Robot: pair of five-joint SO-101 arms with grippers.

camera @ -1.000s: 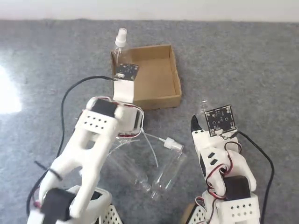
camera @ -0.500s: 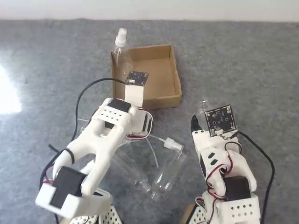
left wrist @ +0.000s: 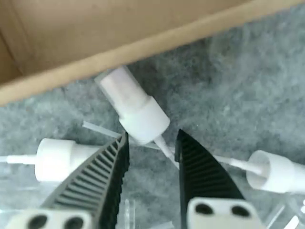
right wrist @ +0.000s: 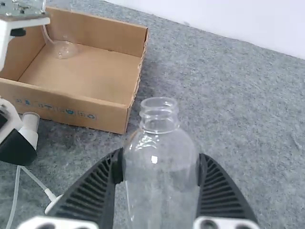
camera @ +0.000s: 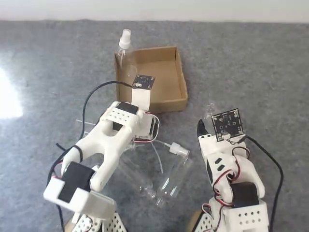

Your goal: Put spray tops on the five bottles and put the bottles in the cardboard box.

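Note:
My left gripper (left wrist: 152, 138) hangs open just in front of the cardboard box (camera: 161, 79). A white spray top (left wrist: 136, 109) lies on the carpet by the box's front wall, right at the fingertips, with its thin tube running between the fingers. Two more spray tops (left wrist: 55, 152) (left wrist: 271, 171) lie to either side. My right gripper (right wrist: 157, 167) is shut on an upright clear bottle (right wrist: 162, 152) with a bare neck, to the right of the box. One capped bottle (camera: 124, 48) stands in the box's back left corner.
Clear bottles (camera: 166, 181) lie in a loose pile on the grey carpet between the two arm bases, one with a spray top (camera: 177, 149) beside it. The box's front wall (right wrist: 71, 107) stands close to both grippers.
The left arm has dropped lower. The right arm has kept still with its bottle.

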